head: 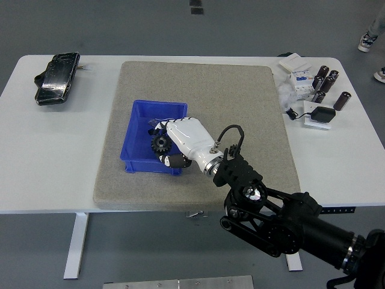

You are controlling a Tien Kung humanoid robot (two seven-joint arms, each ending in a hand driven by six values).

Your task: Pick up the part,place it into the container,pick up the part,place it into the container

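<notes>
I see my right arm coming in from the lower right and reaching up and left across the mat, its black links bulking large over the table's near edge. The white right hand sits over the near right part of the blue bin, palm turned toward the bin's left. Its fingers are curled around a black gear, which I read as held just above the bin's floor, inside the walls; I cannot tell whether the gear touches the floor.

Deeper in the bin, toward its far wall, lie a small black part and a thin wire-like piece, both partly hidden by the hand.

The bin stands on the mat's left half, its near wall close to the mat's near edge. To the bin's right the mat lies bare up to its right border but for a second black gear, mostly hidden by my right wrist, and beyond the bin's far wall there is bare mat as well. Left of the bin only a narrow strip of mat remains.

Well left of the bin, near the table's far left corner, lies a black device. Far right of the bin, off the mat, I see a cluster of dark cylinders, white boxes and a black adapter.
</notes>
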